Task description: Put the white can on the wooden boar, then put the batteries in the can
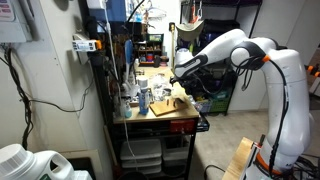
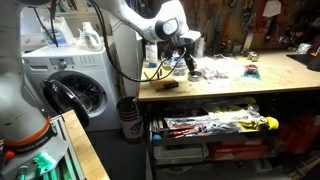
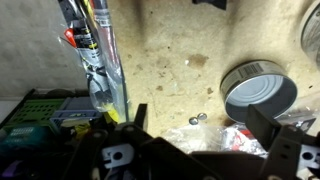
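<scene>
In the wrist view the white can [image 3: 258, 92] stands upright on the worn bench top, at the right. Two small round batteries [image 3: 200, 117] lie on the bench just left of the can. My gripper [image 3: 205, 135] is open and empty. It hovers above the batteries and a crumpled clear plastic bag [image 3: 205, 138], with the can close to its right finger. In both exterior views the gripper [image 1: 180, 74] [image 2: 190, 62] hangs low over the workbench. A wooden board [image 1: 166, 106] lies on the bench near its front edge.
Tools in clear plastic packaging lie along the bench's left edge, and a green crate [image 3: 40, 110] sits below it. Bottles and clutter [image 1: 135, 95] crowd the bench. A washing machine [image 2: 75, 85] stands beside the bench. Open drawers of tools [image 2: 215, 125] sit underneath.
</scene>
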`<state>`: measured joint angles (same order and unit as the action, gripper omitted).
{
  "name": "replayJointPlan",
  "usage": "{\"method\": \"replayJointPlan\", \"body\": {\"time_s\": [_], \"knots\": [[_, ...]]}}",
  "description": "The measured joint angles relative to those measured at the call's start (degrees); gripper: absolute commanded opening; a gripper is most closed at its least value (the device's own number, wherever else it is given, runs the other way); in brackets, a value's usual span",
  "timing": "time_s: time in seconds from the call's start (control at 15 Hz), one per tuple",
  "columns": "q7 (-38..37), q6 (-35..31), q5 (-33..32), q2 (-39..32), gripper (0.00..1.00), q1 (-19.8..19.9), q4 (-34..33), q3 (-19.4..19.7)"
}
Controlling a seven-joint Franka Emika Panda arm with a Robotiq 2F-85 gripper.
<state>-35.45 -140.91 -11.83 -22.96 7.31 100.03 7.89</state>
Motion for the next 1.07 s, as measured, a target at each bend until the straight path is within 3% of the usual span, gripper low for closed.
{"method": "replayJointPlan", "body": {"time_s": [0.6, 0.67, 0.8, 0.87, 1.07], "knots": [[2.9, 7.4, 8.9, -11.0, 1.0, -0.5, -13.5, 0.1], [3.0, 7.9, 9.5, -11.9, 0.94, -0.5, -14.6, 0.1], [3.1, 8.6, 10.3, -13.5, 0.69, -0.5, -16.4, 0.1], [3.1, 8.8, 10.5, -14.2, 0.68, -0.5, -17.2, 0.1], [3.1, 9.7, 11.0, -16.0, 0.45, -0.5, -19.0, 0.2]]}}
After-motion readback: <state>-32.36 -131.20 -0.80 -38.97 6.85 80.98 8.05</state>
